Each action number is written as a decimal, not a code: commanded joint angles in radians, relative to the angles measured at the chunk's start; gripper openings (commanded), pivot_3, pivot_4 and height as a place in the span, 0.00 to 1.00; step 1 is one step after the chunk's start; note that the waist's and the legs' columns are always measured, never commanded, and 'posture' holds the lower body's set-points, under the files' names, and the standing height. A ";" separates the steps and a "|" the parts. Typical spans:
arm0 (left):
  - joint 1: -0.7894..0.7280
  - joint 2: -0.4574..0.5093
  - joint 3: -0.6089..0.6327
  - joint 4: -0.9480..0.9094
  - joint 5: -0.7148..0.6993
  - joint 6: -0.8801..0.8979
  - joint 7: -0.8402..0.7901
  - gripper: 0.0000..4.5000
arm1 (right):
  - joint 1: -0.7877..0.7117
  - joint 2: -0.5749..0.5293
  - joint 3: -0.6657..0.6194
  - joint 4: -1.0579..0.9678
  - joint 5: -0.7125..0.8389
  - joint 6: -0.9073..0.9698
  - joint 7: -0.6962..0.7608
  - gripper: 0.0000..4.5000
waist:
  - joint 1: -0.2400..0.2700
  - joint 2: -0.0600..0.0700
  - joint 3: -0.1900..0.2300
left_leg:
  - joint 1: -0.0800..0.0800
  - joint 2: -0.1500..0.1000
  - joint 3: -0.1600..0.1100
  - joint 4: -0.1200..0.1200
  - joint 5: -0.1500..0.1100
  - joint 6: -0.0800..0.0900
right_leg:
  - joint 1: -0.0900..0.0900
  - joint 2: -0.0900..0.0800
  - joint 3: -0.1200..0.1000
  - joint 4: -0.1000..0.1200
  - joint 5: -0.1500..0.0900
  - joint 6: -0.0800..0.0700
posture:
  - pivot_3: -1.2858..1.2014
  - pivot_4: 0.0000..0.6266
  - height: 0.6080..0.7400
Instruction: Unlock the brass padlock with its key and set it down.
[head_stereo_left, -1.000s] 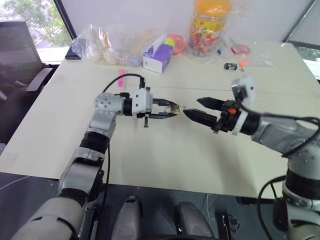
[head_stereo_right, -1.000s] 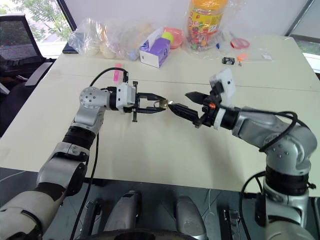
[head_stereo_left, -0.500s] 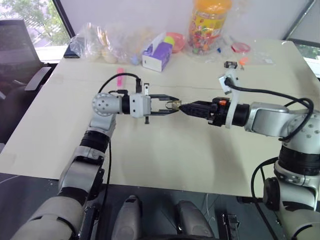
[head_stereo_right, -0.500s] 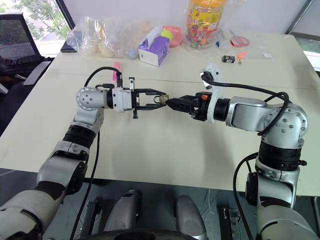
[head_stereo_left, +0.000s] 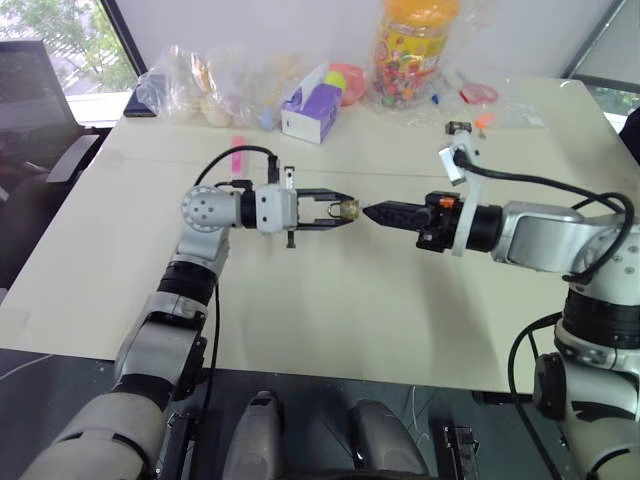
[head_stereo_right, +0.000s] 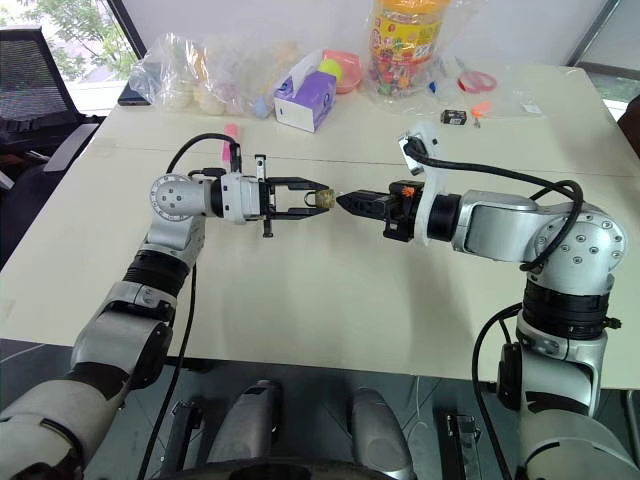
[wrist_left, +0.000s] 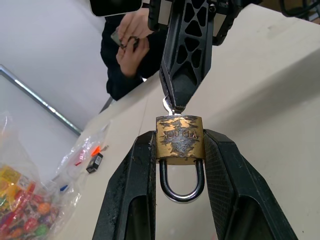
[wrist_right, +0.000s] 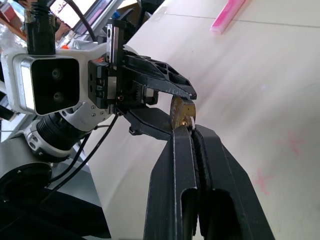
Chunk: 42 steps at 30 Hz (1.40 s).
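L claw (wrist_left: 178, 165) clamps brass padlock (wrist_left: 179, 139); R claw (wrist_left: 175, 106) pinches key (wrist_left: 167, 104), prob.

I am working in what looks like an office or meeting room: a wide pale surface (head_stereo_left: 330, 310) is stretching before me, a black office chair (head_stereo_right: 40, 95) is sitting by the window (head_stereo_left: 60, 40), and a tissue box (head_stereo_left: 305, 108), a candy jar (head_stereo_left: 412, 48) and snack bags (head_stereo_left: 205, 85) are lying along the far edge.
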 joint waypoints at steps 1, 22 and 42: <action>-0.003 -0.007 -0.004 -0.092 -0.054 0.089 -0.016 0.17 | -0.030 -0.017 0.019 -0.031 0.013 -0.037 0.006 0.01 | 0.000 0.000 0.000 | 0.000 0.000 0.000 0.000 0.000 0.000 | 0.000 0.000 0.000 0.000 0.000 0.000 | 0.52 0.24 1.00; 0.020 0.092 0.017 -0.438 -0.267 0.977 -0.129 0.17 | 0.093 -0.232 0.267 -0.331 -0.486 -0.309 0.464 0.01 | 0.001 0.000 0.000 | 0.000 0.000 0.000 0.000 0.000 0.000 | 0.000 0.000 0.000 0.000 0.000 0.000 | 0.52 0.24 1.00; 0.047 0.121 0.028 -0.561 -0.294 1.037 -0.144 0.17 | 0.231 -0.368 0.350 -0.308 -0.751 -0.430 0.632 0.01 | 0.002 0.000 0.000 | 0.000 0.000 0.000 0.000 0.000 0.000 | 0.000 0.000 0.000 0.000 0.000 0.000 | 0.52 0.24 1.00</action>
